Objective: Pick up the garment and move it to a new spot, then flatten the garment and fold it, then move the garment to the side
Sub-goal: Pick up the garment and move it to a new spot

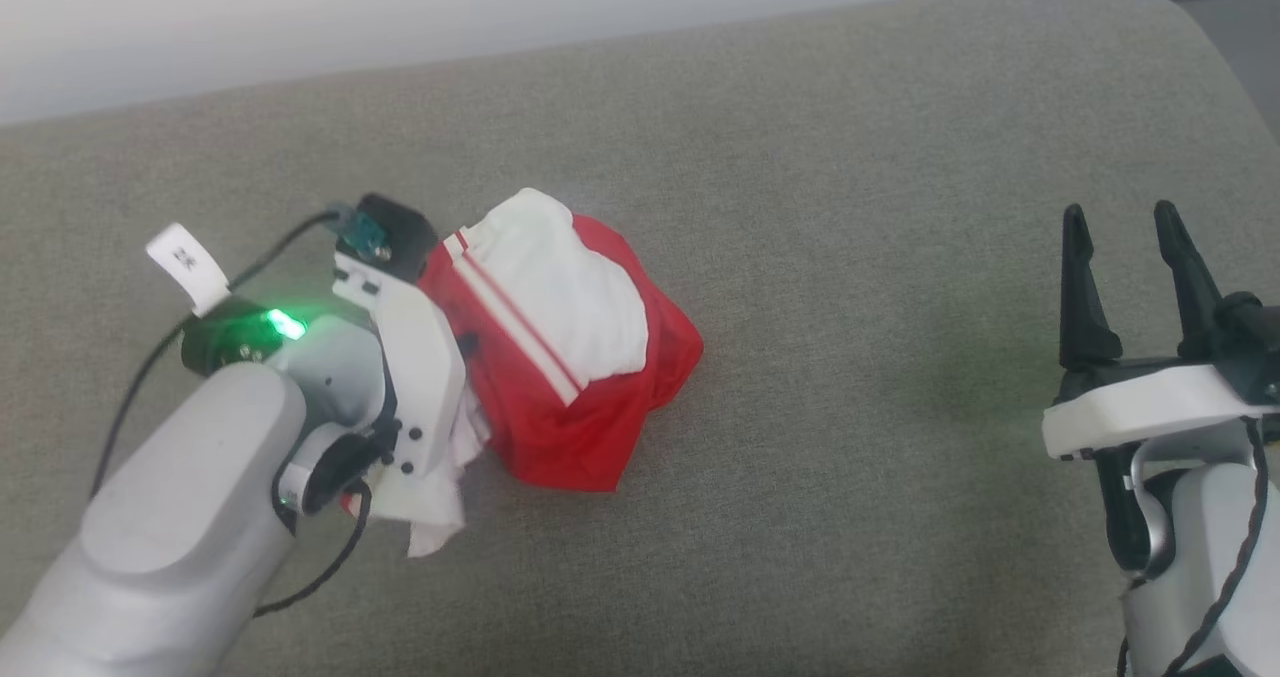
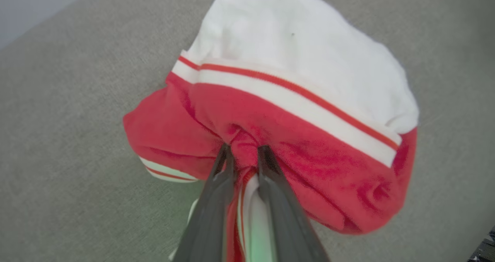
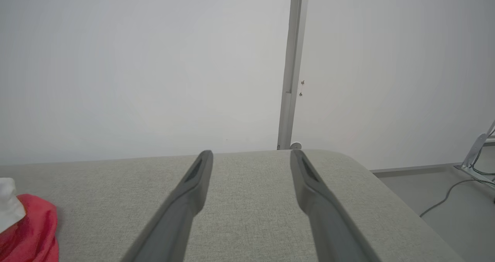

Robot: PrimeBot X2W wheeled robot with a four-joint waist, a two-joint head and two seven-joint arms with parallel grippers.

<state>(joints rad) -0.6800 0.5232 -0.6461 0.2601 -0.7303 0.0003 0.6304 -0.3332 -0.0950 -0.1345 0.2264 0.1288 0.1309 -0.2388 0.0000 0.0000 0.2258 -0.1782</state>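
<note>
One small white tag (image 1: 187, 265) sticks up from the cable by the left arm's wrist, at the left of the head view. It carries dark marks too small to read. Just right of that wrist, at the middle of the frame, the garment (image 1: 570, 357) lies bunched in a red heap on the grey fabric surface (image 1: 850, 207), with a white panel and red-and-white striped trim on top. In the left wrist view the left gripper (image 2: 243, 153) rises from the bottom edge with its two dark fingers pinched tight on a fold of the red cloth, and the rest of the garment bulges beyond the tips. The right gripper (image 1: 1119, 210) stands at the right edge of the head view, well apart from the garment, its fingers spread wide with nothing between them.
</note>
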